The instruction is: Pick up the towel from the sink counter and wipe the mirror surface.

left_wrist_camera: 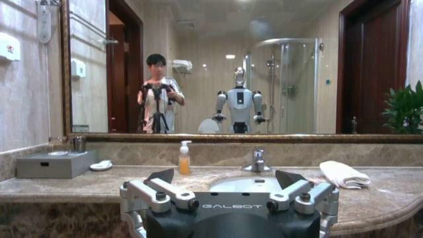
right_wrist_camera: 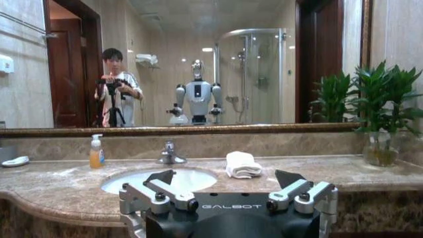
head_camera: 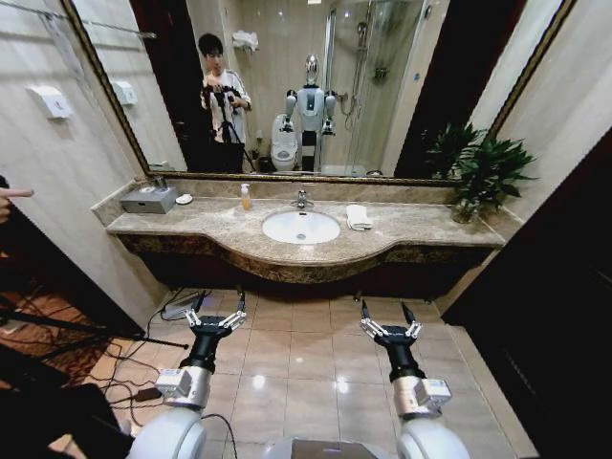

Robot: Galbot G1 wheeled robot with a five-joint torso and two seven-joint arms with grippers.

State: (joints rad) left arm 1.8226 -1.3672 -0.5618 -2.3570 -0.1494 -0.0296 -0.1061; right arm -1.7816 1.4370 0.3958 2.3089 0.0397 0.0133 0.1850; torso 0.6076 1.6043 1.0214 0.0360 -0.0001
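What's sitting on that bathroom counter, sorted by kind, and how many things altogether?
Towel: 1
Soap bottle: 1
Grey box: 1
Small white dish: 1
Potted plant: 1
Total: 5, all on the sink counter.

On the long beige-brown speckled marble sink counter (head_camera: 402,232) there is one oval white basin (head_camera: 300,227), one chrome faucet (head_camera: 302,200), one small white folded cloth towel (head_camera: 359,217), one orange soap pump bottle (head_camera: 246,198), one grey rectangular box (head_camera: 149,199), one small white soap dish (head_camera: 184,199) and one leafy green potted plant (head_camera: 478,172). One large bronze-framed wall mirror (head_camera: 402,57) hangs above the counter. Two black open-fingered grippers, left (head_camera: 217,314) and right (head_camera: 387,320), hover before it.
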